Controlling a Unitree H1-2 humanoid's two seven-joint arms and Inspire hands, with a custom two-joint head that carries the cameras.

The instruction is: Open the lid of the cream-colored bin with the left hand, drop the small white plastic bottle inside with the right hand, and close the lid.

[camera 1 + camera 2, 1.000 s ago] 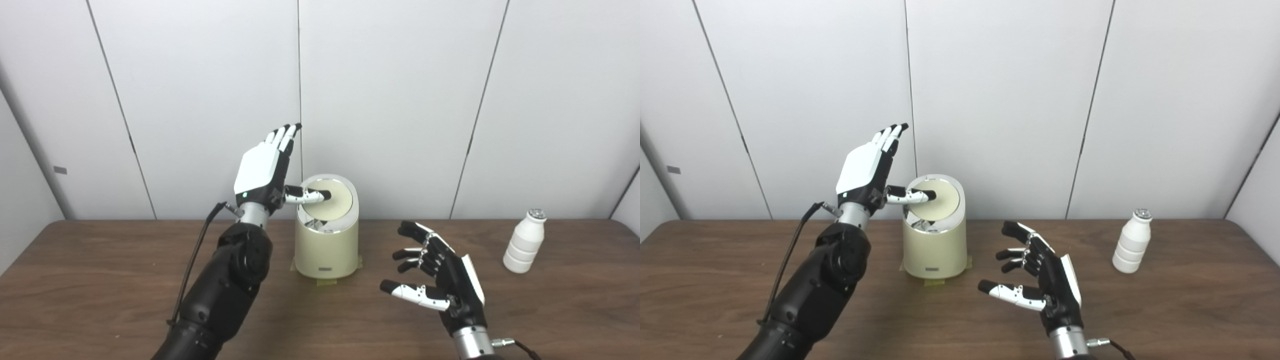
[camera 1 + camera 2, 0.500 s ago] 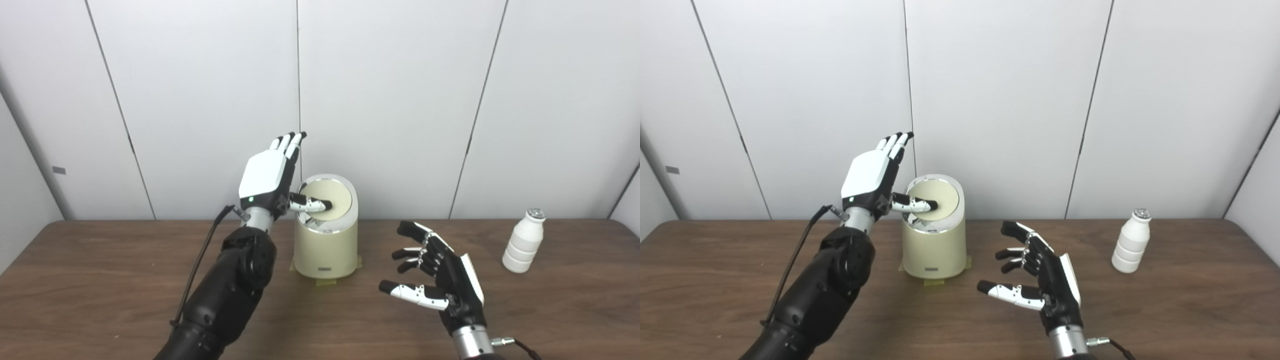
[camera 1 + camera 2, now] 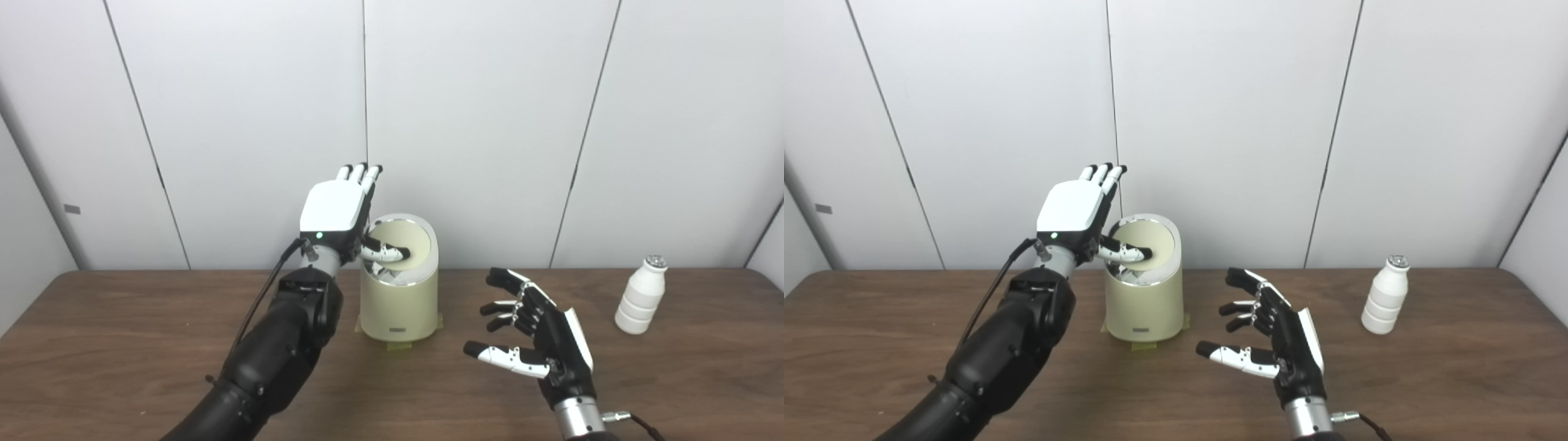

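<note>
I see left robot hand (image 3: 335, 211) fingers spread, thumb on cream bin (image 3: 399, 303) lid (image 3: 401, 244); right robot hand (image 3: 539, 343) open, empty; white bottle (image 3: 640, 296) at 3 o'clock on table (image 3: 122, 343).

A dark, matt wood-grain surface (image 3: 122, 343). At centre, a smooth cream plastic bin (image 3: 399, 300) with a shiny chrome rim around its matt lid (image 3: 407, 240). At right, a ribbed white plastic bottle (image 3: 640, 296) with a silvery foil top. Both hands (image 3: 334, 211) (image 3: 539, 340) are glossy black-and-white plastic with metal wrists.

The bin (image 3: 399, 294) bears a small label, seemingly illegible.
</note>
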